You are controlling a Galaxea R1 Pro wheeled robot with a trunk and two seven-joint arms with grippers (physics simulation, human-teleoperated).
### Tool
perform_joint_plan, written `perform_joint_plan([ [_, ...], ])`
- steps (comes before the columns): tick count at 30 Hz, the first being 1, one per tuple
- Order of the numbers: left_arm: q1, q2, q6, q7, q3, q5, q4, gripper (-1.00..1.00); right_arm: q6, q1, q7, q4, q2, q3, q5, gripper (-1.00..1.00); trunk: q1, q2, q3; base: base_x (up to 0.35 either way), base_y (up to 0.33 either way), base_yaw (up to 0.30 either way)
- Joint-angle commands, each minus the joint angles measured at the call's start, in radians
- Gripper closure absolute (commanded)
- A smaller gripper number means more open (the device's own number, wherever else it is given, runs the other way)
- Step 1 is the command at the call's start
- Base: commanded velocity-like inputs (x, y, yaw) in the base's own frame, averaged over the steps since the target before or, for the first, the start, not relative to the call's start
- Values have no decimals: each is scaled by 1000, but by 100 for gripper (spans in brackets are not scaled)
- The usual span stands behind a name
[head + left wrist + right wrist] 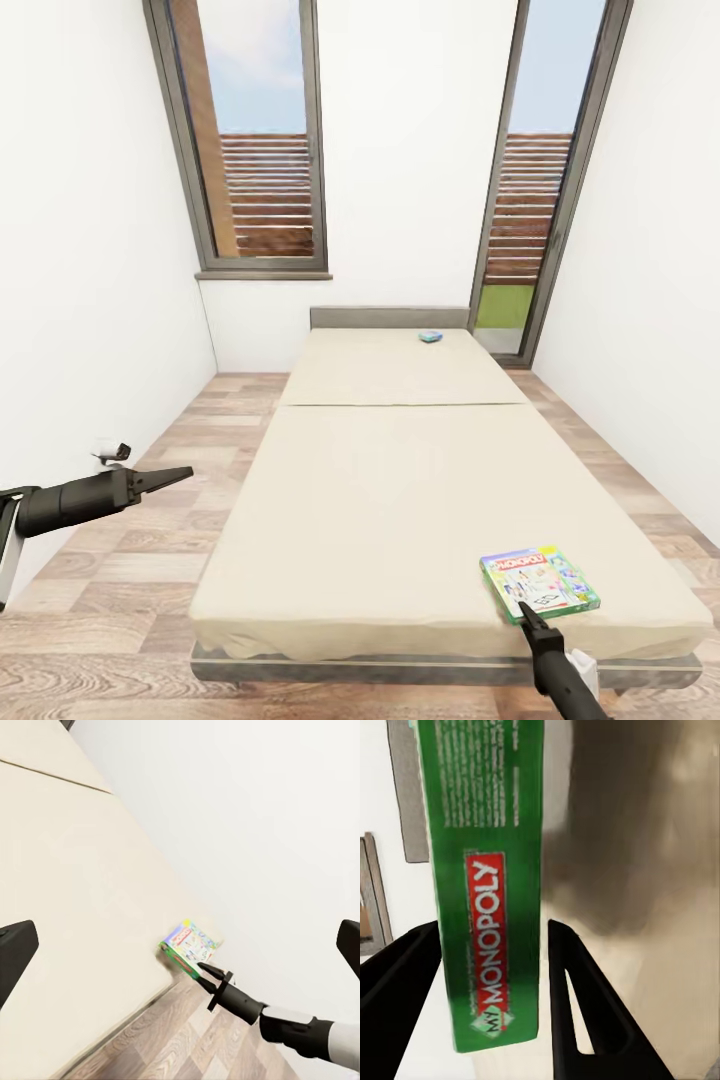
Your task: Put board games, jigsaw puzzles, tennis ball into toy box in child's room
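Monopoly box (540, 583) is above the bed; right hand (522, 610) holds it.

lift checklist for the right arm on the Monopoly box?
1. Right gripper at the Monopoly box, near edge: ok.
2. Box edge between the fingers, right wrist view: ok.
3. Fingers closed on it: cannot tell.
4. Box is held above the bed corner: ok.
5. Left gripper away from the box, over the floor: ok.
6. Second game waits near the headboard: ok.
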Motion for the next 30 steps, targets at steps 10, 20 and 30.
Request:
perform_joint_plan([
  [10, 0, -1, 12, -4, -3, -3, 0, -100, 69, -5, 1, -152, 13, 79, 3, 100, -39, 70, 30, 0, 0, 0],
  [20, 0, -1, 12, -4, -5, -3, 0, -100, 158, -2, 8, -236, 17, 142, -3, 100, -77, 140, 62, 0, 0, 0],
  [30, 0, -1, 12, -4, -5, -3, 0, -100, 327, -3, 22, -379, 18, 306, -4, 100, -115, 210, 93, 0, 0, 0],
])
